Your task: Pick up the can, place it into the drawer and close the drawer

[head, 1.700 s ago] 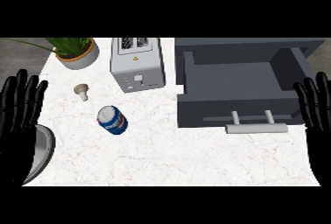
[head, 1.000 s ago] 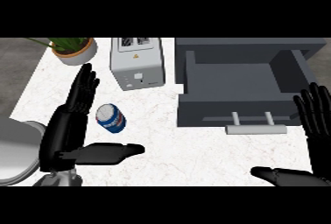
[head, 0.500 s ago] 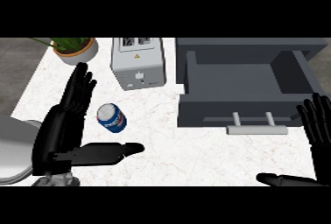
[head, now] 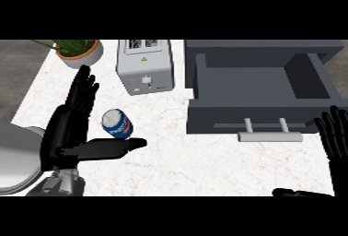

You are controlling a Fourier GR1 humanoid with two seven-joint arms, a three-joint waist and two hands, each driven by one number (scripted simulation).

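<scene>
Fingers (head: 81, 92) of the left hand (head: 65, 133) straight and released, pointing up the view; the thumb sticks out sideways toward the right, nothing grasped. The can (head: 117, 123) (blue body, silver top showing) sits on the white marbled counter (head: 183, 159) in the crook between those fingers and the thumb, just right of the palm and just above the thumb. Contact with either: cannot tell. Above the can and well apart from it, a silver toaster (head: 144, 64), slots up. Upper left, near the left fingertips, a potted plant (head: 78, 51). Right of the toaster stands the dark grey drawer (head: 252, 117), pulled open, with a pale bar handle (head: 269, 136) on its front wall. A grey rounded object (head: 14, 159) shows at the left edge beside the left forearm. Right hand (head: 336, 138) at the right edge, near the handle, fingers up and relaxed, holding nothing.
</scene>
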